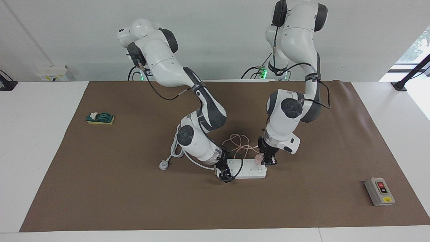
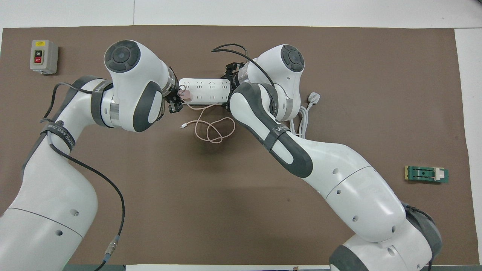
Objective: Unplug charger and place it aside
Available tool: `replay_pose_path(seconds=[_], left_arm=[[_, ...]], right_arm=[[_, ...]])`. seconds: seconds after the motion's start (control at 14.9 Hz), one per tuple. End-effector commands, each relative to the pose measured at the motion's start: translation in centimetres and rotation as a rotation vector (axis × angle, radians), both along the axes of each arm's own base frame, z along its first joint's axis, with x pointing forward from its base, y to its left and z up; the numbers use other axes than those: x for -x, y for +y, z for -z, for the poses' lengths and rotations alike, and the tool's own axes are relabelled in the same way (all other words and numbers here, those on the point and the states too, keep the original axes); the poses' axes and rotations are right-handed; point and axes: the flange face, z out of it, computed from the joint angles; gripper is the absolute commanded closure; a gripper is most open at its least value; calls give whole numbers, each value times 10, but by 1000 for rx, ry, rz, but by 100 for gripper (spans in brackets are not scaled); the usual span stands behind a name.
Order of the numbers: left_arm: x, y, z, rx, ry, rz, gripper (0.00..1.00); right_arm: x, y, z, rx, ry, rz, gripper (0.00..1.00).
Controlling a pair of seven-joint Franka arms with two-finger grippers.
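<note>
The pale pink charger (image 1: pixel 257 159) sits on the long white power strip (image 1: pixel 248 168) at its end toward the left arm; it also shows in the overhead view (image 2: pixel 185 95). My left gripper (image 1: pixel 267 160) is down at the charger with its fingers closed around it (image 2: pixel 177 101). The thin pink cable (image 1: pixel 239 143) (image 2: pixel 211 130) lies in loops on the mat, nearer to the robots than the strip. My right gripper (image 1: pixel 224 175) is down on the strip's other end and is open. The strip (image 2: pixel 205 90) lies flat on the mat.
The strip's thick white cord and plug (image 1: pixel 163 165) (image 2: pixel 313 98) lie beside the right arm. A grey switch box (image 1: pixel 379 191) stands toward the left arm's end (image 2: pixel 43 56). A green part (image 2: pixel 426 174) on a yellow pad (image 1: pixel 100 118) lies toward the right arm's end.
</note>
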Motion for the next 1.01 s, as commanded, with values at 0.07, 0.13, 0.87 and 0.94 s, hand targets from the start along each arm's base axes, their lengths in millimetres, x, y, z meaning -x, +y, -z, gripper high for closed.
replay_pose_path(seconds=[0.07, 0.13, 0.87, 0.94], left_arm=[[14, 46, -71, 7, 24, 55, 100], [14, 52, -75, 7, 28, 58, 100], [20, 55, -64, 10, 6, 66, 100], [21, 54, -62, 12, -7, 73, 100]], right_arm=[[5, 0, 1, -14, 4, 7, 0], [5, 0, 1, -14, 4, 7, 0], [5, 0, 1, -14, 6, 9, 1], [5, 0, 1, -14, 4, 10, 1]])
